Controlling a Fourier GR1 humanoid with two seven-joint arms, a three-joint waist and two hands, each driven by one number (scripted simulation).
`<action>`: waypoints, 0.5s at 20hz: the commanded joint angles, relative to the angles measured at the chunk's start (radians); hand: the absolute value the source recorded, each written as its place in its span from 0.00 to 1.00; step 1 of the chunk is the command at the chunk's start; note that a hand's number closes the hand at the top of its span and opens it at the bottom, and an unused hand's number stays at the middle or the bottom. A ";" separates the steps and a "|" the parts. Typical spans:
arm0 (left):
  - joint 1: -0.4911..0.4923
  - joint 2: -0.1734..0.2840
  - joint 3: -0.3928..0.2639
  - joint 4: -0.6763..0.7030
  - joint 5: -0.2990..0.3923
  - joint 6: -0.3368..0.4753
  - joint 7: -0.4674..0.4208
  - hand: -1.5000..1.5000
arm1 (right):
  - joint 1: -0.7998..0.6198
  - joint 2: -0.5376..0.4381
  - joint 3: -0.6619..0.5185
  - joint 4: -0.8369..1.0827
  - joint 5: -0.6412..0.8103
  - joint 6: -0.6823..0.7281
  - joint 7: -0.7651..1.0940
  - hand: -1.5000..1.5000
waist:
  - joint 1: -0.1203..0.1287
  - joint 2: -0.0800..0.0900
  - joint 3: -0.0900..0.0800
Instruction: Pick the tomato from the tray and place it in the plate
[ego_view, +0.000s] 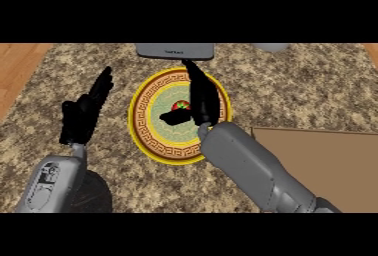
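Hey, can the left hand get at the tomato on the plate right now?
Probably not easily: the right hand lies over the plate, covering most of the tomato; the left hand rests open beside it.

Single head view, looking steeply down at counter (310, 90). Close range: plate (151, 140) near centre, both forearms entering from lower edge. No second view for overlap.

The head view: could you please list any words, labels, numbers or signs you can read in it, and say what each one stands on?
Grey appliance at the counter's far edge: a small dark marking on its front, too blurred to read.
Plate: a patterned rim only, no lettering.
Tomato, brown tray, left hand and right hand: no text.
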 joint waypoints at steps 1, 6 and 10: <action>0.040 0.019 0.028 0.011 0.021 -0.021 -0.032 0.50 | 0.021 0.000 -0.045 -0.074 -0.073 -0.127 -0.024 0.00 | -0.032 -0.009 -0.001; 0.052 0.061 0.081 0.018 0.033 -0.027 -0.039 0.50 | 0.192 -0.063 -0.150 -0.185 -0.071 -0.155 -0.129 0.00 | -0.071 -0.016 -0.001; 0.092 0.020 0.049 -0.050 0.022 -0.008 0.014 0.50 | 0.335 -0.197 -0.212 -0.353 -0.124 -0.042 -0.204 0.00 | -0.071 -0.016 -0.001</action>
